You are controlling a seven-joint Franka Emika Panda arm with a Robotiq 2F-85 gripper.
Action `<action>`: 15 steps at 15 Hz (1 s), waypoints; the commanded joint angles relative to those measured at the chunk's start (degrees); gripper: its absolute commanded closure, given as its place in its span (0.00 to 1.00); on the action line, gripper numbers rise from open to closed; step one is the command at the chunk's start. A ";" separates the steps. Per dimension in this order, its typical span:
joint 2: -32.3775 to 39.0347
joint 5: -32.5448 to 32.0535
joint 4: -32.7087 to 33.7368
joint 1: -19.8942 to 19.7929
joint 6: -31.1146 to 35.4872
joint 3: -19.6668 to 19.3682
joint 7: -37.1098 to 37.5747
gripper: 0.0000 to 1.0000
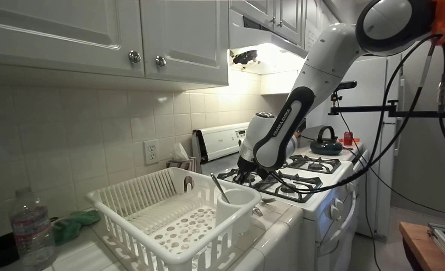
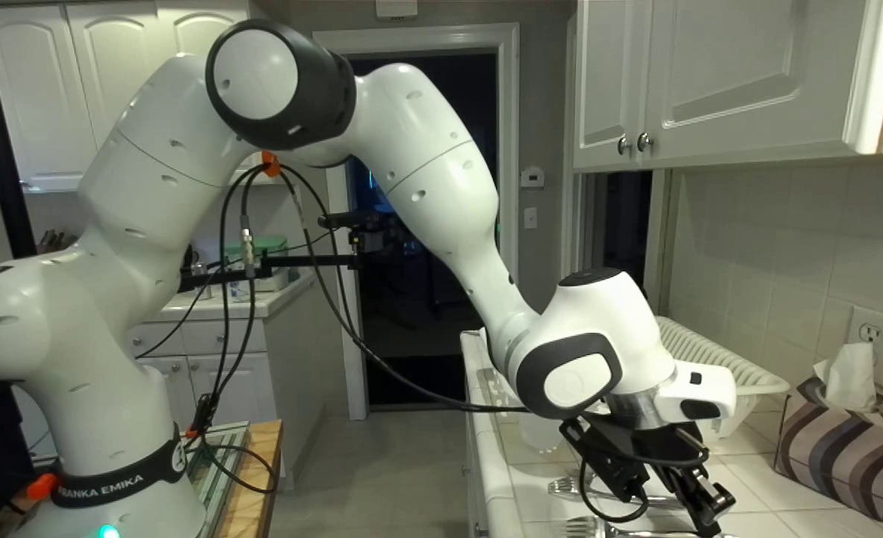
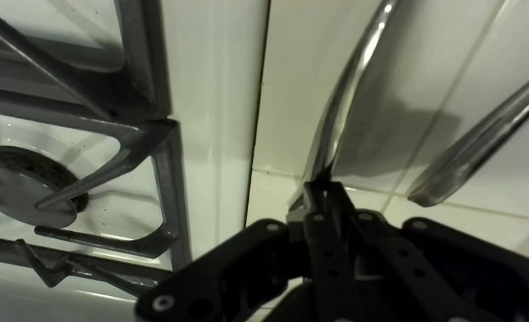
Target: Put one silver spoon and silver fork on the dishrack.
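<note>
Silver fork (image 2: 600,528) lies outside the dishrack (image 1: 201,242); grasping it seems the present step. The hand (image 3: 329,188) is at its handle (image 3: 339,107); it is nearly closed. Next would come a firm pinch and lifting into the dishrack, in whose cup (image 1: 225,214) leans what may be the spoon (image 1: 220,188). The fork is glossy, the dishrack slotted plastic, the desk (image 2: 748,478) tiled.

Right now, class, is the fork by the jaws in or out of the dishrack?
Out: in an exterior view, the fork shows against the counter tiles, apart from the dishrack farther back.
</note>
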 commanded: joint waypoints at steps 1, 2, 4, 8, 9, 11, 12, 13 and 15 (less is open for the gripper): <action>1.61 1.13 1.42 0.66 0.53 -0.69 -0.04 1.00; 1.81 1.09 1.36 0.75 0.44 -0.82 -0.01 0.99; 2.42 1.11 1.48 1.00 0.33 -1.14 0.18 0.74; 2.11 1.26 1.54 0.75 0.51 -0.95 0.06 0.58; 1.75 1.38 1.40 0.35 0.57 -0.49 -0.11 0.51; 1.61 1.43 1.23 0.16 1.11 -0.20 -0.20 0.36; 1.77 1.44 1.12 0.18 1.49 -0.14 -0.21 0.30; 1.97 1.51 0.97 0.04 2.11 0.12 -0.23 0.22; 2.21 1.66 0.85 -0.13 2.76 0.57 -0.25 0.09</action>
